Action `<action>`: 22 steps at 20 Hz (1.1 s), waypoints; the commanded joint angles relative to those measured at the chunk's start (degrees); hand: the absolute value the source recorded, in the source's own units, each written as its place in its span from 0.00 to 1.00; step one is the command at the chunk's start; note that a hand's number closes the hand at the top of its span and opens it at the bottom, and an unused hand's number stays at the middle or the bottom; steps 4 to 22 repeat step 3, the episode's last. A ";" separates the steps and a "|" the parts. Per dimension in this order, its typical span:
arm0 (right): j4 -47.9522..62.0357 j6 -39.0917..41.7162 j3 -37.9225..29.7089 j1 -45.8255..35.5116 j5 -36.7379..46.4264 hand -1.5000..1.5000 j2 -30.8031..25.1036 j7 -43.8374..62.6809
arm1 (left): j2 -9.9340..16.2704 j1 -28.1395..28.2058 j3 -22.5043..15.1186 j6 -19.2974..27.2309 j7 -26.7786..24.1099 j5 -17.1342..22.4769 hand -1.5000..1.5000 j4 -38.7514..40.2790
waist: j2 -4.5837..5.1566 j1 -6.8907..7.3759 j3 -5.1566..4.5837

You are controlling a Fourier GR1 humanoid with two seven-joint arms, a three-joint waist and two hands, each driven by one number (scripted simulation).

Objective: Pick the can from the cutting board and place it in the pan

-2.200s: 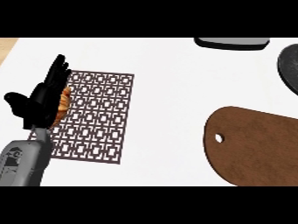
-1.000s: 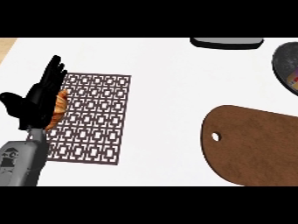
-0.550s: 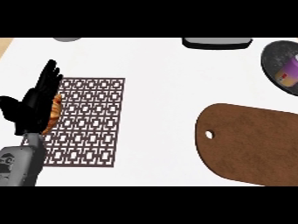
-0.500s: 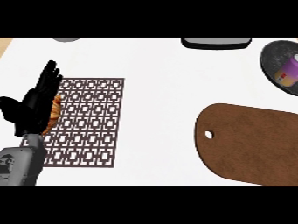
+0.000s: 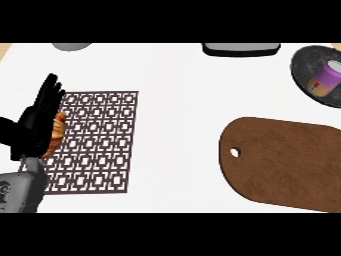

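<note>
Left robot hand rests open; can stands in pan.

A patterned brown mat is laid at the left, with an orange pastry on its left edge.

The counter is plain white. At far right a dark grey pan holds a purple can with a pale top and an orange band. Near right lies a brown cutting board. On the left, a dark brown mat shows a lattice of white rectangles. The left hand is black on a grey forearm, with something orange beside it.
</note>
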 commanded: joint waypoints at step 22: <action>-14.67 -2.05 2.29 4.30 -2.96 0.00 4.42 8.10 | 1.95 -0.47 1.36 -1.41 3.49 0.86 0.50 -2.61 | 0.01 0.30 0.00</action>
